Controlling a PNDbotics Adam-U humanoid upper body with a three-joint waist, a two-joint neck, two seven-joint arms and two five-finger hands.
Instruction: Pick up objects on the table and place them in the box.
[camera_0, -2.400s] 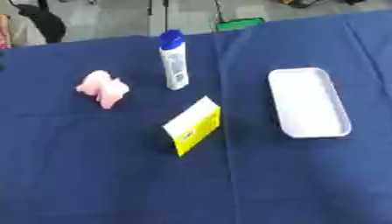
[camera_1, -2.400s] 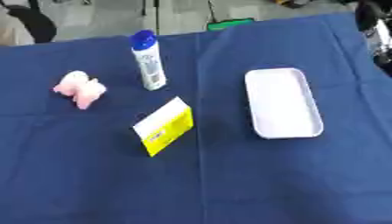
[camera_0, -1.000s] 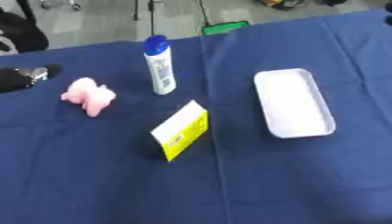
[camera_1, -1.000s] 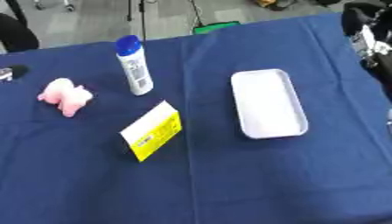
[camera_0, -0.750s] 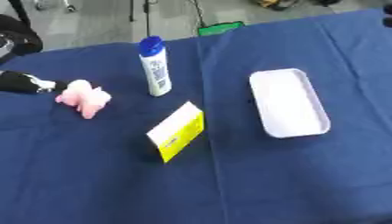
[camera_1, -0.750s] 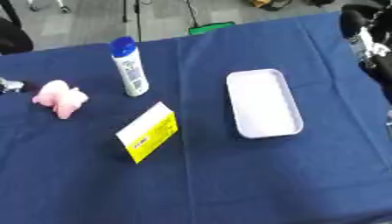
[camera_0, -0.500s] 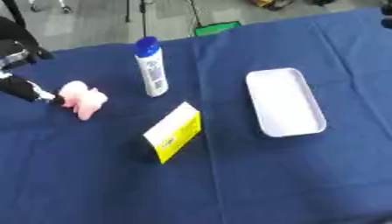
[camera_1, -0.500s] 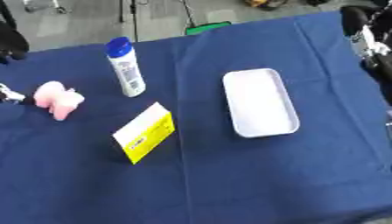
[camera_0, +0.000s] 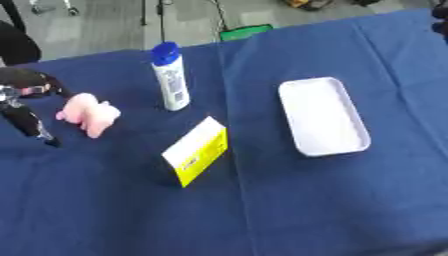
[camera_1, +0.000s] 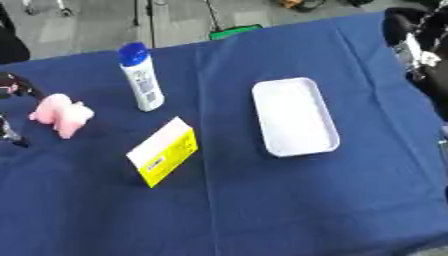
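The table (camera_0: 105, 210) has a dark blue cloth. The box (camera_0: 323, 116) is white. Left of the box, the carton (camera_0: 196, 150) is yellow and white, the bottle (camera_0: 171, 77) white with blue cap, the toy (camera_0: 87, 114) pink.

A blue cloth covers the counter (camera_0: 306, 210). Near its far edge a white bottle (camera_0: 171, 80) with a blue cap stands upright. A pink soft toy (camera_0: 88, 114) lies toward the left edge, and just beside it the left hand (camera_0: 24, 107) reaches in, its dark fingers (camera_0: 35, 131) pointing down at the cloth, apart from the toy. A yellow and white carton (camera_0: 198, 150) stands near the middle. A white box (camera_0: 322, 116) lies toward the right edge.
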